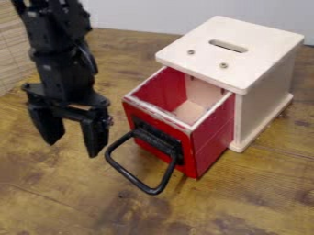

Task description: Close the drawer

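Observation:
The red drawer (185, 115) stands pulled out of the cream cabinet (252, 69), showing its pale wood inside. Its red front panel faces front left, and the large black loop handle (135, 168) lies out over the tabletop. My black gripper (69, 134) hangs open to the left of the drawer front, fingers pointing down, nothing between them. Its right finger (94, 138) is close to the handle's upper left corner, apart from it.
The wooden table (73, 202) stretches around the cabinet. The cabinet has a slotted top (229, 44) and sits at the right. A pale woven surface shows at the far left edge (10, 46).

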`<state>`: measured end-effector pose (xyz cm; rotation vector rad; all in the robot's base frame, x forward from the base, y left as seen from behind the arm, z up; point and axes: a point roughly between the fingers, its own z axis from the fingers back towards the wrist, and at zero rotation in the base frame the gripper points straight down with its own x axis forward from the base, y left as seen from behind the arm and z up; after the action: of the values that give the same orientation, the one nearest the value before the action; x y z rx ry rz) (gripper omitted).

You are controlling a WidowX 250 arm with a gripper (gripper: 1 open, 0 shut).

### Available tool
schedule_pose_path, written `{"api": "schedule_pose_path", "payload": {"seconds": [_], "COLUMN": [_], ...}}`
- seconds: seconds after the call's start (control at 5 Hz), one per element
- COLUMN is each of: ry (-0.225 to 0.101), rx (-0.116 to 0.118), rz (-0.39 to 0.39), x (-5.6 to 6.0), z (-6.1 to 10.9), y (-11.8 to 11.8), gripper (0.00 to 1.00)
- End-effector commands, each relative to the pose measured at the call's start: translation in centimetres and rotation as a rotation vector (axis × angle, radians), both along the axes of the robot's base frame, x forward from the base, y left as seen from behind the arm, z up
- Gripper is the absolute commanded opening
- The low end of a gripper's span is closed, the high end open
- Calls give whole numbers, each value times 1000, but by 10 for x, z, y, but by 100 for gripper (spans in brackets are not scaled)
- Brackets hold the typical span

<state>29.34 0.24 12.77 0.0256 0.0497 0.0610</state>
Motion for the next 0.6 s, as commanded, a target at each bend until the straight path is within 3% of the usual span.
{"api": "schedule_pose_path", "payload": {"seconds": [0.0, 0.2, 0.4], "ry": [-61, -63, -65], "rx": [-14, -19, -20], "rz": [-32, -74, -48], "x": [0, 2, 5], "z": [10, 2, 8], "y": [-3, -11, -19], "gripper": [100, 100, 100]}}
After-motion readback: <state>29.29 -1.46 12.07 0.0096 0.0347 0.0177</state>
